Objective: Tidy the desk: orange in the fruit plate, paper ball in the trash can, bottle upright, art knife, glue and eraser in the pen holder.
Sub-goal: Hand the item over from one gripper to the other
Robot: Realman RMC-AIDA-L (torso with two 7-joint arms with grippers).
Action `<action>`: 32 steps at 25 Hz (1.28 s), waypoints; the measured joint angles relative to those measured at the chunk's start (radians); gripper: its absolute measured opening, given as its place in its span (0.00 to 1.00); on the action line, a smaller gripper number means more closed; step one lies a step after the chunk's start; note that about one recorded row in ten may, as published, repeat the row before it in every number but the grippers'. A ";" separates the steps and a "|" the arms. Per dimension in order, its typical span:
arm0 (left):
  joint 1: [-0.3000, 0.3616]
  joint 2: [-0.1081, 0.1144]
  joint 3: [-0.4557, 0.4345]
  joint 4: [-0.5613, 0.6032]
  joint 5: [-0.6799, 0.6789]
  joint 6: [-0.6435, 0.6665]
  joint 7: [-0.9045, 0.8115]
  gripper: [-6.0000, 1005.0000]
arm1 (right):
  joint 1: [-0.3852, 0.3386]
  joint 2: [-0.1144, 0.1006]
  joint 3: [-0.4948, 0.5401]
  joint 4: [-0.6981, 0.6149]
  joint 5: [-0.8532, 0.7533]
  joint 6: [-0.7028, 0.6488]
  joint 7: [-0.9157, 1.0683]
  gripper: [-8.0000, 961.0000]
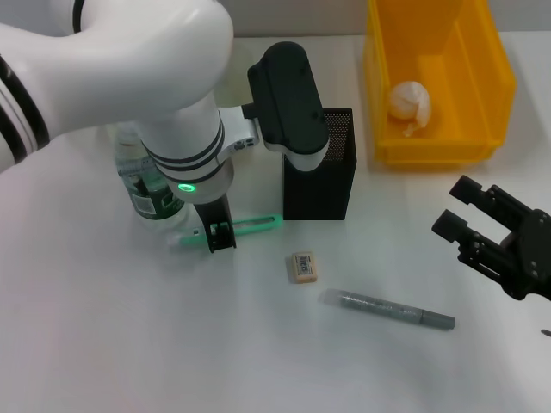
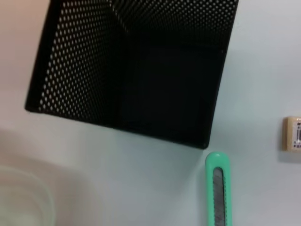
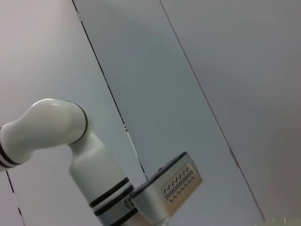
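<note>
On my bench (image 1: pixel 129 344), the yellow trash bin (image 1: pixel 482 95) holds the paper ball (image 1: pixel 408 103). My left gripper (image 1: pixel 215 232) is down at the green art knife (image 1: pixel 250 225), beside the black pen holder (image 1: pixel 331 185); I cannot tell its jaws' state. My right gripper (image 1: pixel 469 215) hovers, jaws open. The eraser (image 1: pixel 303 266) lies loose.

Ahead of you, the black mesh pen holder (image 1: pixel 320 176) stands mid-desk, with the yellow plastic bin (image 1: pixel 439 82) behind it to the right holding the crumpled paper ball (image 1: pixel 408 104). The green art knife (image 1: pixel 250 226) lies left-front of the holder, the small rectangular eraser (image 1: pixel 303 266) in front, the grey pen (image 1: pixel 389 310) nearer still.
</note>
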 joint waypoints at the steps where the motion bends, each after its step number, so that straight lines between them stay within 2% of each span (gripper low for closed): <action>1: 0.009 0.000 0.001 0.037 0.010 0.012 -0.012 0.19 | -0.004 0.000 0.002 0.000 0.000 0.000 0.000 0.75; 2: 0.018 0.000 0.004 0.069 0.034 0.030 -0.028 0.19 | -0.010 0.000 0.003 0.000 0.000 0.000 -0.001 0.75; 5: 0.018 0.000 0.004 0.069 0.034 0.030 -0.028 0.19 | -0.017 0.000 0.003 0.000 0.000 -0.001 -0.002 0.75; 6: 0.028 0.000 0.011 0.108 0.065 0.051 -0.051 0.19 | -0.019 0.000 0.003 0.000 0.000 -0.001 -0.002 0.75; 7: 0.051 0.000 0.014 0.202 0.105 0.101 -0.079 0.19 | -0.021 0.000 0.003 0.000 0.000 -0.001 -0.003 0.75; 10: 0.069 0.000 0.008 0.260 0.111 0.122 -0.083 0.19 | -0.022 0.000 0.002 0.000 0.000 -0.001 -0.004 0.75; 12: 0.097 0.000 0.005 0.363 0.131 0.165 -0.090 0.19 | -0.023 0.000 -0.001 0.000 0.000 -0.001 -0.005 0.75; 21: 0.102 0.000 0.003 0.414 0.183 0.216 -0.112 0.19 | -0.024 0.000 -0.005 0.005 0.000 -0.001 -0.012 0.75; 27: 0.108 0.000 -0.070 0.470 0.194 0.232 -0.120 0.19 | -0.024 0.001 -0.005 0.017 0.000 -0.001 -0.018 0.75; 32: 0.113 0.001 -0.075 0.545 0.212 0.253 -0.117 0.19 | -0.024 0.002 -0.005 0.018 0.000 -0.001 -0.019 0.75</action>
